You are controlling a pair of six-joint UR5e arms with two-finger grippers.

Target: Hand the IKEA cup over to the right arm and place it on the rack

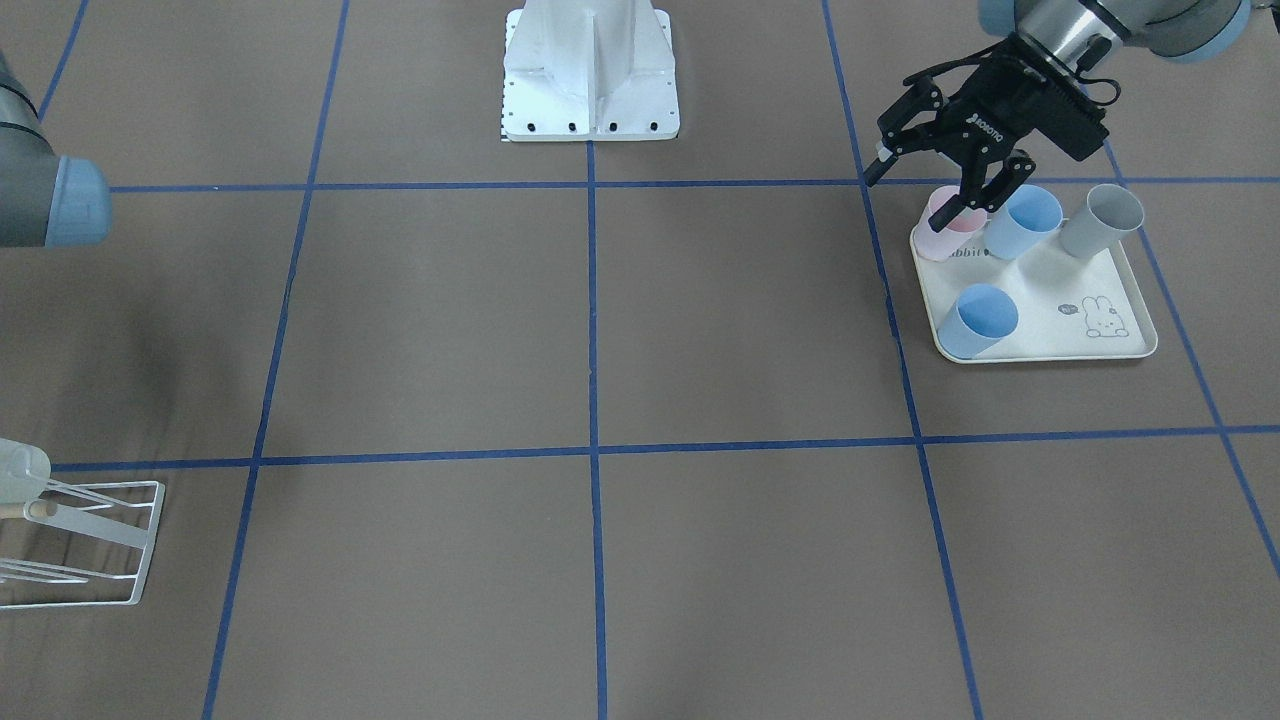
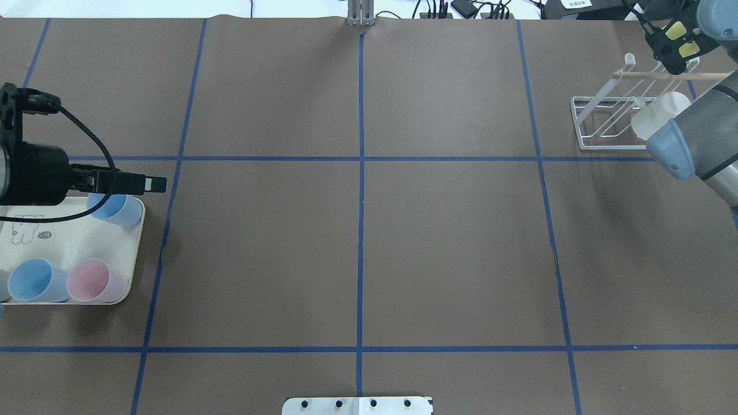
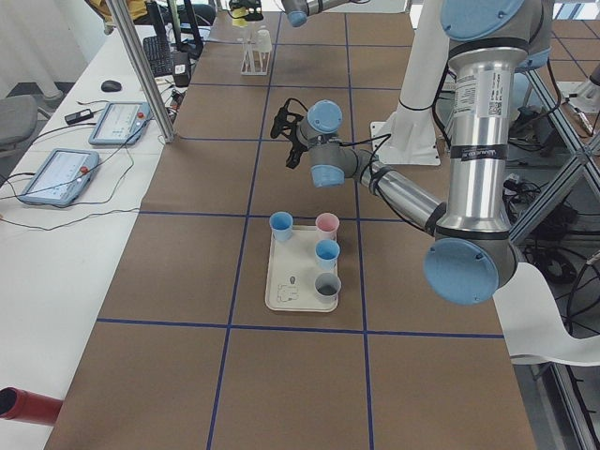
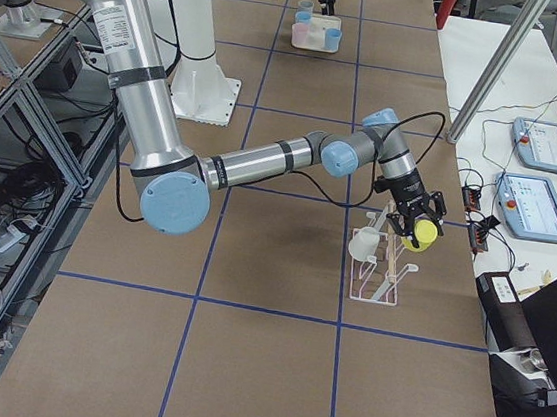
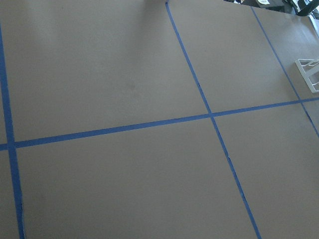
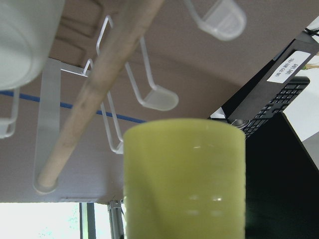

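Observation:
My right gripper (image 2: 673, 49) is shut on a yellow-green cup (image 6: 184, 179) and holds it at the far end of the white wire rack (image 2: 605, 118), close by its wooden dowel (image 6: 99, 94). The exterior right view shows the cup (image 4: 419, 232) just above the rack (image 4: 377, 275). A white cup (image 2: 660, 112) hangs on the rack. My left gripper (image 1: 925, 188) is open and empty, hovering over bare table beside the tray. The left wrist view shows only the table and a rack corner (image 5: 309, 74).
A cream rabbit-print tray (image 1: 1050, 300) holds the pink cup, two blue cups (image 1: 1027, 222) (image 1: 980, 320) and a grey cup (image 1: 1100, 222). The robot's white base (image 1: 590, 80) stands at the table's middle edge. Blue tape lines cross the brown table.

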